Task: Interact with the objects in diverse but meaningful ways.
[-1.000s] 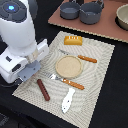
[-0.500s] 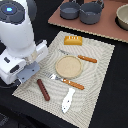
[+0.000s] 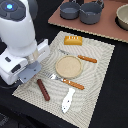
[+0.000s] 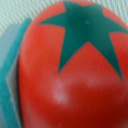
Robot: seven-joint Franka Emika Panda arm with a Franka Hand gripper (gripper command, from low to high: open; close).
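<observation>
Because the small red plastic tomato with its green star-shaped cap (image 4: pixel 70 70) fills nearly my whole wrist view, I judge it sits right under my gripper (image 3: pixel 31 69), at the striped cloth placemat (image 3: pixel 102 60)'s edge toward the exterior view's left. A tomato is round, so no long axis matters. Whether my fingers are spread or pinching it, I cannot tell; in the exterior view my own white body hides them.
</observation>
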